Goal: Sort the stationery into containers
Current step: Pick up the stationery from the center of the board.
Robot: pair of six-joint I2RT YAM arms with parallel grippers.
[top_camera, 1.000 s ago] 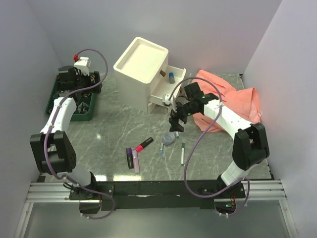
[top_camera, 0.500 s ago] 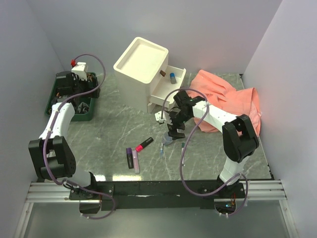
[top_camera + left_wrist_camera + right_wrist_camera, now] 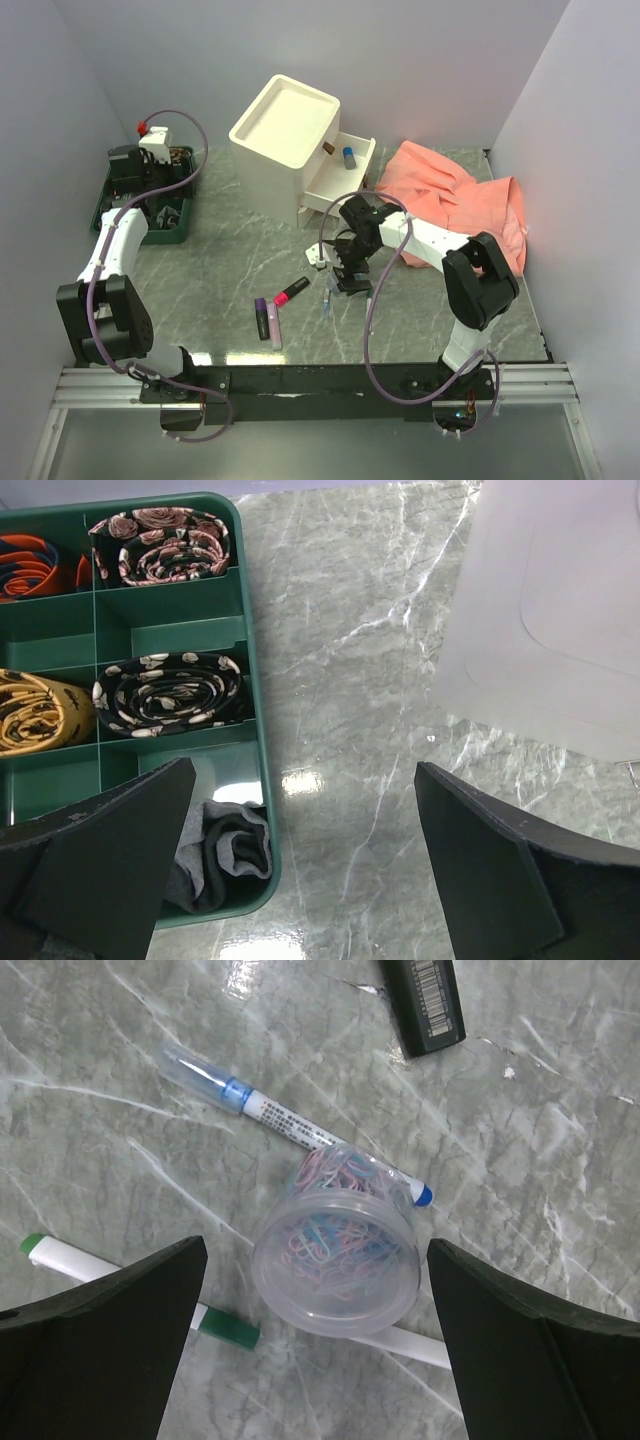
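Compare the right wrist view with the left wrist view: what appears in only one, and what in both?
Right wrist only: a clear tub of coloured paper clips, a blue-capped pen, a green-capped pen and the end of a black marker. Left wrist only: a green divided tray holding rolled ties, and a corner of the cream cabinet. Both: the grey marbled table, and each view's own gripper, left gripper and right gripper, jaws open.

The clear tub [image 3: 335, 1255] is covering part of the blue-capped pen [image 3: 270, 1115]; the top edge is cropping the black marker [image 3: 425, 1000].
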